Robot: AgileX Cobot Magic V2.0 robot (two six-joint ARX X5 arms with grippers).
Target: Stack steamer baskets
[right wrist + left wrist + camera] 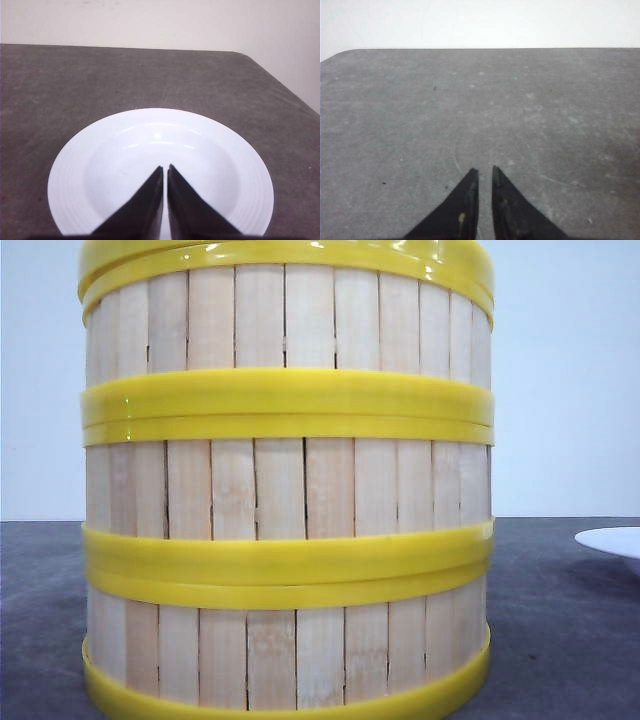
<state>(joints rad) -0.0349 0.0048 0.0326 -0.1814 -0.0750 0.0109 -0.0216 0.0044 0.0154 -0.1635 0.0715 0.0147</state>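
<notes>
Dark grey tabletop (560,640) runs back to a plain pale wall, and from my front camera nearly everything is blocked by the steamer baskets (288,490). I count three tiers of pale bamboo slats split by glossy yellow bands, sitting one on another in a straight column close to the lens; the top is cut off, so I cannot tell whether more sit above. The bands line up evenly, so I judge the stack seated square and the stacking done or nearly so.

Neither arm touches the column. My left gripper (484,172) hangs over bare table, its black fingers almost meeting with only a thin gap, holding nothing. My right gripper (165,169) is likewise drawn together and empty, poised over the white plate (90,150), which lies well apart from the baskets at the right edge of the front view. I read both as parked clear so nothing nudges the tower; a tall, light stack like this would tip easily from a sideways knock.
</notes>
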